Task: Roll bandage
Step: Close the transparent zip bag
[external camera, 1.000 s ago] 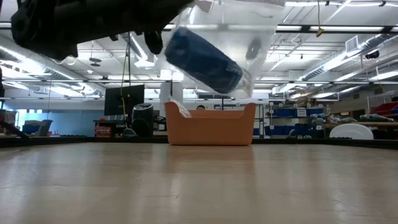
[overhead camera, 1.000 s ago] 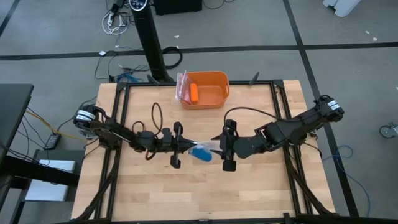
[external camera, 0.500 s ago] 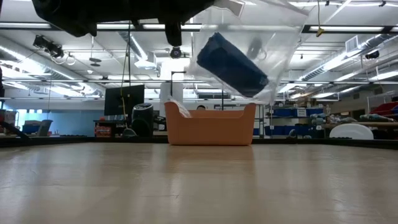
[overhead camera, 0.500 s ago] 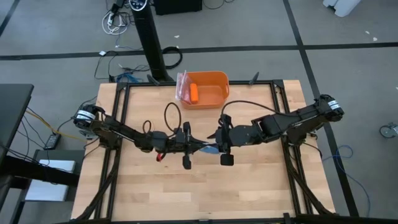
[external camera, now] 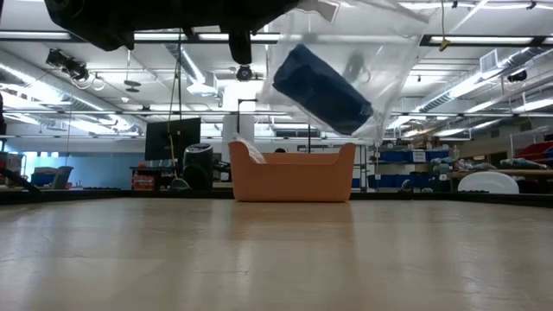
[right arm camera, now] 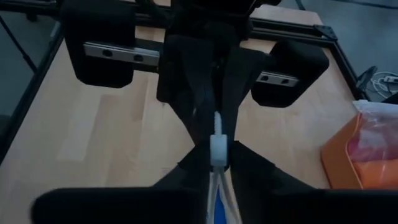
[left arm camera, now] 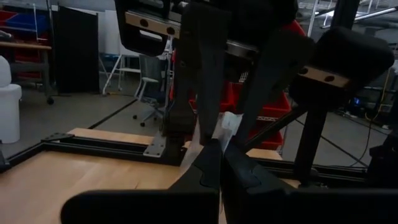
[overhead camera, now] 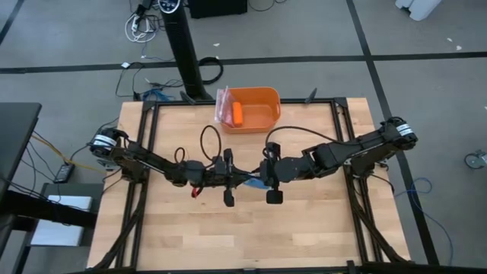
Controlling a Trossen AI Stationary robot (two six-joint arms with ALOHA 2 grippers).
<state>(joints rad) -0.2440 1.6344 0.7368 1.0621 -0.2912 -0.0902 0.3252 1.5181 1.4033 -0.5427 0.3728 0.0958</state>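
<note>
Blue bandage (external camera: 321,89) hangs in a clear bag (external camera: 380,60) pinched between both arms' fingers (right arm camera: 186,109).

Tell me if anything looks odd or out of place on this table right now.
Yes: the bandage is a compact blue roll sealed inside a clear plastic bag, held in the air, tilted, above the table. The left gripper and right gripper both pinch the bag's edge. The orange bin looks undisturbed.
</note>
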